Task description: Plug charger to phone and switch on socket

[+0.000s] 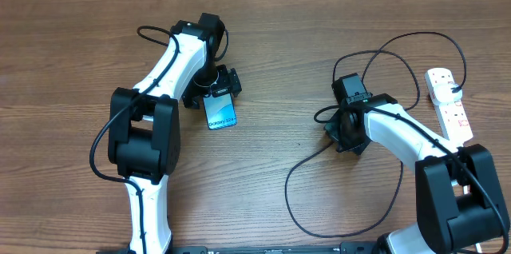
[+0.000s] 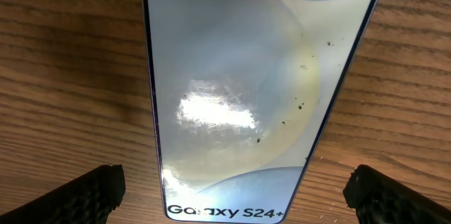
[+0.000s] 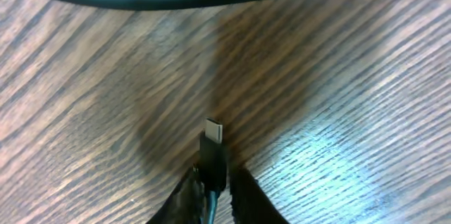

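Just behind the charger's metal tip, the right gripper point(image 3: 214, 194) is still closing on the plug, with the tip sticking out past the fingers over the table point(image 3: 352, 111). Another stretch of the same black cable crosses the top of the right wrist view. From overhead, the cable runs from the socket point(image 1: 449, 102) at the table's right side, arcs toward the back, passes the right gripper and swings in a wide loop toward the front edge. A black plug sits in the socket's far end. The phone point(image 1: 220, 112) lies flat and screen up, left of centre and well apart from the charger tip. The left gripper point(image 2: 232, 194) hangs over it released, its fingers point(image 2: 88, 194) spread wide on either side of the screen with wood showing between each finger and the phone.
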